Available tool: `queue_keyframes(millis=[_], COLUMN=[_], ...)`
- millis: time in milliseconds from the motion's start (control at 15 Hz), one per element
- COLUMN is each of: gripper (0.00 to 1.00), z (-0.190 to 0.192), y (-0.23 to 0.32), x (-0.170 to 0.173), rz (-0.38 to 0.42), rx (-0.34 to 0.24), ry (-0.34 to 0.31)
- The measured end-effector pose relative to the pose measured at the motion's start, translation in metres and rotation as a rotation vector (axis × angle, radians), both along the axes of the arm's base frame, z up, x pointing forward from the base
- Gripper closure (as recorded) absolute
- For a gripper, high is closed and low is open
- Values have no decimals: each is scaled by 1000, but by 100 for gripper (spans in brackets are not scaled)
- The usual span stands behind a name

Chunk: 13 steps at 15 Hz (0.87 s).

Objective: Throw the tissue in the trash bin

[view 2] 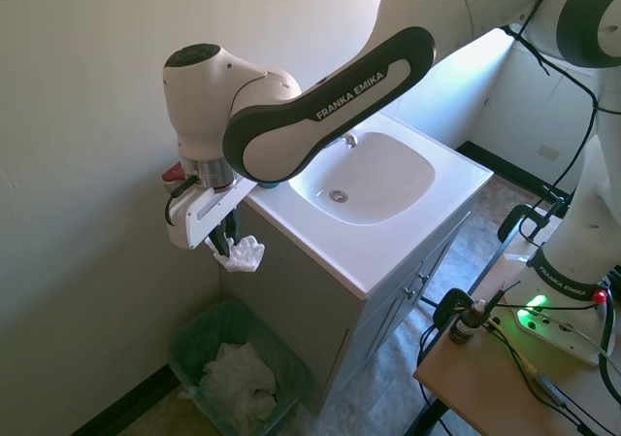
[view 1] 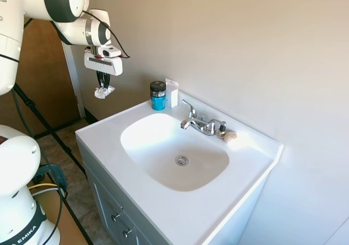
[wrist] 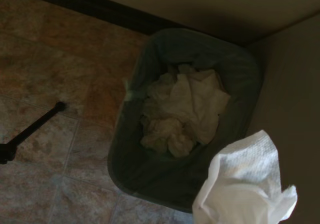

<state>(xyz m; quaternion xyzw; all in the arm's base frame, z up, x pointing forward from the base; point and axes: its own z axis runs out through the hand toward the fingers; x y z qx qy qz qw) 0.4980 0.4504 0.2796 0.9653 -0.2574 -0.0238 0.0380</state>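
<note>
The tool [view 2: 231, 248] is pinched closed on the tissue [view 2: 244, 254], which hangs from its tips. The trash bin [view 2: 190, 331] sits on the floor directly beneath. Carrying looks done; only the release remains.

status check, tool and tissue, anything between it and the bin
Tool shut on tissue, beside the vanity. Trash bin on the floor below, already holding crumpled paper. Open air between tissue and bin.
</note>
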Motion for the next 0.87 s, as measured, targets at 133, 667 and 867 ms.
queue_keyframes(millis=[133, 667, 867], gripper=[0, 0, 0], z=[0, 53, 86], y=[1, -15, -32], x=[-1, -12, -31], rz=[2, -28, -53], rx=[-2, 5, 1], ry=[2, -57, -89])
